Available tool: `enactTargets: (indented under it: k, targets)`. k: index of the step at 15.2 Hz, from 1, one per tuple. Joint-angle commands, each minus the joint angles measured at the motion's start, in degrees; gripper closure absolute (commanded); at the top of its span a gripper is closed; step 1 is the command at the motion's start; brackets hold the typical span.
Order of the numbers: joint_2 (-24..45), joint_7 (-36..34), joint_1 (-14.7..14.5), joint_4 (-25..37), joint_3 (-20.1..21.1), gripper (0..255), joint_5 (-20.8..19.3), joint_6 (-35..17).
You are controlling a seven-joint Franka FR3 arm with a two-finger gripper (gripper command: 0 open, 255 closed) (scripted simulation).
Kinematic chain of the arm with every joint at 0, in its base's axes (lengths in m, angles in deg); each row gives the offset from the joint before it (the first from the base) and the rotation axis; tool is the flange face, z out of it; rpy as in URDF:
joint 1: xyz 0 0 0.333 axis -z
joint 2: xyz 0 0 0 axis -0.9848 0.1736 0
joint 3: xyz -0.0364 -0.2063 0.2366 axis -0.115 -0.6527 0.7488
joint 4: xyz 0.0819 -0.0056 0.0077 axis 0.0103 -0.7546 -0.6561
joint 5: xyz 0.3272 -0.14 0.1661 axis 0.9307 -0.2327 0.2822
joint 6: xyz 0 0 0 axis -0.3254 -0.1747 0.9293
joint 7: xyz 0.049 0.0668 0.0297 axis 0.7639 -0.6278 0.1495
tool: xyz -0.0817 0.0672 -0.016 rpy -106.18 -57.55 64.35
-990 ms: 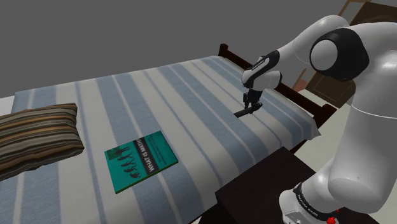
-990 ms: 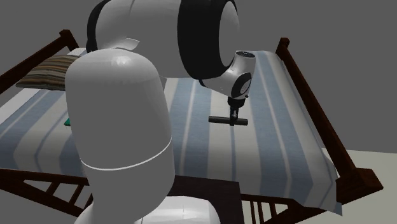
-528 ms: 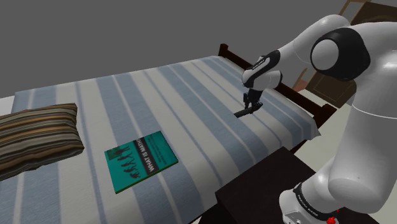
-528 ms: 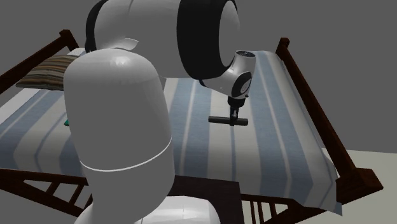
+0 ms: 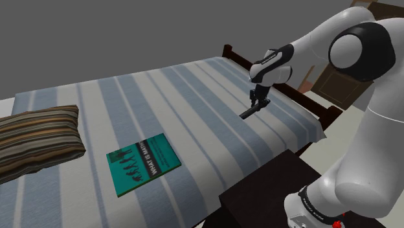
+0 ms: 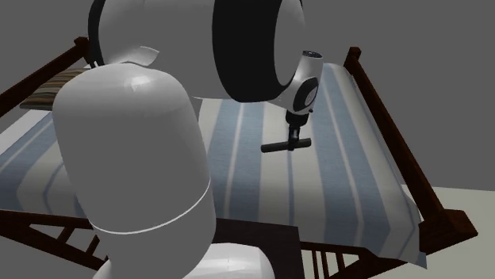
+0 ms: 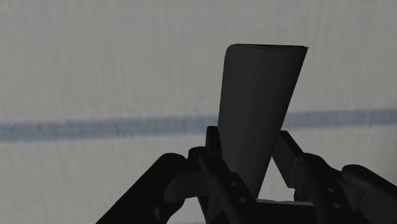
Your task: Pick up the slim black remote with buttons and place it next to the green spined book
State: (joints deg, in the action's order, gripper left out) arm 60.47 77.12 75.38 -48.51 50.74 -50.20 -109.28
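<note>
A slim black remote [image 5: 250, 113] hangs just above the striped bed, with my gripper [image 5: 257, 107] shut on it near the bed's far right part in the shoulder view. In the second exterior view the remote [image 6: 278, 147] lies level under the gripper [image 6: 295, 143]. Seen from the wrist, the remote [image 7: 257, 108] stands out between the two black fingers [image 7: 213, 149], which clasp it over pale bedding. The book [image 5: 142, 163], with a teal-green cover, lies flat near the bed's front edge, far to the shoulder view's left of the gripper.
A striped brown pillow [image 5: 35, 139] lies at the bed's left end in the shoulder view. A dark wooden bed frame [image 6: 397, 150] borders the mattress. The dark stand [image 5: 272, 188] sits at the lower right, beside the bed.
The gripper has risen a little and shifted to the shoulder view's right, carrying the remote with it. The arm's upper links have swung as well. The book has not moved.
</note>
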Motion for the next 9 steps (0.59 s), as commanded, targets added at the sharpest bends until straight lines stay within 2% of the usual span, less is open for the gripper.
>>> enactTargets:
  k: [1, 9]
  targets:
    - [-1.4, -0.8, -0.5, 0.1, -0.5, 255, -1.0, 1.3]
    - [-5.7, -2.9, -1.7, 1.2, -1.9, 255, -4.3, 6.1]
